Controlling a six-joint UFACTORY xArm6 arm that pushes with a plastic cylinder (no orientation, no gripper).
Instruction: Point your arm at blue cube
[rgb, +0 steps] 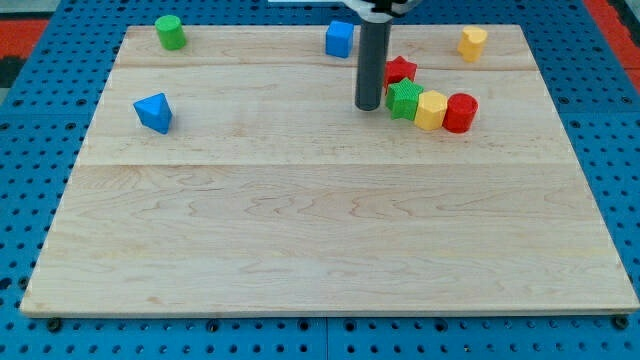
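Observation:
The blue cube (340, 38) sits near the view's top edge of the wooden board (320, 220), just left of the rod. My tip (369, 106) rests on the board below and slightly right of the blue cube, a short gap away. It stands just left of a green star-shaped block (404, 99) and below-left of a red star-shaped block (400, 70).
A yellow block (431, 109) and a red cylinder (461, 112) line up right of the green star. A yellow block (473, 42) is at top right, a green cylinder (170, 32) at top left, a blue triangular block (153, 112) at left.

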